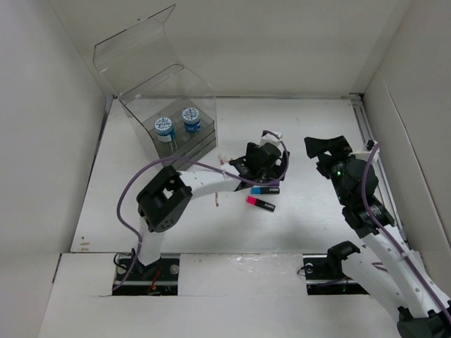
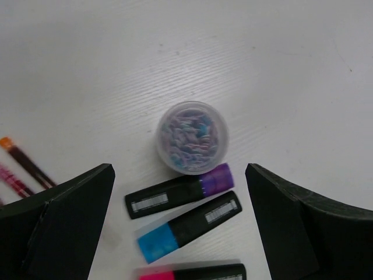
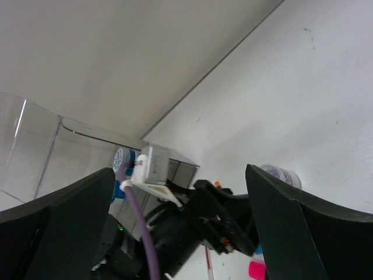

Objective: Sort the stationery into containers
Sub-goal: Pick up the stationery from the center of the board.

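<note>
One small round patterned-lid tub (image 2: 192, 138) is lying under the wide-open, empty left gripper (image 2: 178, 170), needing a centred descent clearing the neighbouring purple-capped black marker (image 2: 175, 198).

Left wrist view: pink-capped black marker (image 2: 192, 272) is cut off by the bottom edge. 2 thin red pens (image 2: 28, 165) are blurred and cut off at left.

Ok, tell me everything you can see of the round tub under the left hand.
The round tub is small, with a translucent whitish plastic wall and a top speckled blue, white and purple. It stands upright on the white table, seen from straight above. The purple-capped marker lies against its near side, cap end at the rim. The left hand is above it, open, a finger on each side, neither touching it.
</note>
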`<state>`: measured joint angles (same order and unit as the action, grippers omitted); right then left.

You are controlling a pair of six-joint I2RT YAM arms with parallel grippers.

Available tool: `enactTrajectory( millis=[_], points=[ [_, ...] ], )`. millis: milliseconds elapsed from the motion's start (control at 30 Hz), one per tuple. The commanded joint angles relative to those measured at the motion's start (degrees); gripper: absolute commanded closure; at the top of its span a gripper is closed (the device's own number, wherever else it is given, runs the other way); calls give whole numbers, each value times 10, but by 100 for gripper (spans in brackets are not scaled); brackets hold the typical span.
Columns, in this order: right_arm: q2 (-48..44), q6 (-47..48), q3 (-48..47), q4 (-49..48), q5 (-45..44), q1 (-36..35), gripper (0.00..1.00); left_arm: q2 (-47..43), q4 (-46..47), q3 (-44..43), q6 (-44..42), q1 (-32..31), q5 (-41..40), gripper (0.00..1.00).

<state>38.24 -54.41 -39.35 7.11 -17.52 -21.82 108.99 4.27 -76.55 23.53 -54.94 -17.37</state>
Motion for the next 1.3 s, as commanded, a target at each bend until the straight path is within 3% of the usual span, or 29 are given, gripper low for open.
enactTrajectory(
  millis=[0, 300, 600, 867, 1000, 1267],
  points=[
    [-11, -8, 2, -6, -30, -3, 0, 32, -3, -77, -23, -29, -14, 5],
    [-22, -3, 2, -6, -2, -3, 0, 97, -30, -139, -23, -34, -75, 8],
    [-17, 3, 2, -17, 16, -3, 0, 99, -15, -119, -23, -34, -109, 14],
    [-17, 8, 2, -22, 27, -3, 0, 138, -23, -142, -23, -34, -104, 35],
    [-17, 8, 2, -22, 38, -3, 0, 127, -11, -142, -28, -34, -118, 57],
    [-17, 8, 8, -27, 43, -3, 0, 38, 61, -109, -50, -34, -152, 65]
  ],
)
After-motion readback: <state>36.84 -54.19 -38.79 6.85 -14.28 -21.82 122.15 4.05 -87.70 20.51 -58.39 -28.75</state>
